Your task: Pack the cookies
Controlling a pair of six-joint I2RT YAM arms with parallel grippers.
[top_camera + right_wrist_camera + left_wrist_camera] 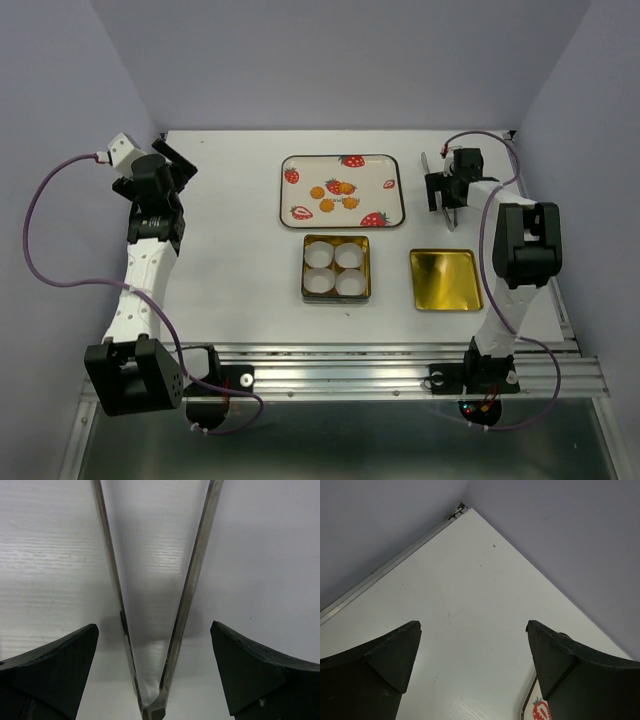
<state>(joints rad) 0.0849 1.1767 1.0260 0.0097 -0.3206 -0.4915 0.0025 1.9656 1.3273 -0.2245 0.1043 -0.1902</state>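
The right gripper point(154, 627) is held spread wide, with nothing pinched between its fingers, and it is seen hovering over a pair of metal tongs point(193, 575). The tongs are laid flat on the tabletop point(230, 260) near its far right corner. In the right wrist view their two arms are seen splayed into a V, with the joined end lying nearest the camera. The left gripper point(472, 627) is likewise kept fully spread and empty, and it is positioned near the far left corner of the tabletop, where only bare white surface is framed between its fingers. A corner of the tray point(375, 190) is just caught at the lower edge of the left wrist view. This tray, white with printed strawberries, is placed toward the far edge of the tabletop, between the two grippers and nearer the right one. The cookies point(326, 206) are gathered in a loose cluster near the middle of the tray. A square tin point(305, 268) is set just nearer the arms than the tray, at the middle of the tabletop, and white paper cups point(320, 255) are fitted inside it. A gold lid point(445, 280) is laid apart from the tin, toward the right edge of the tabletop.
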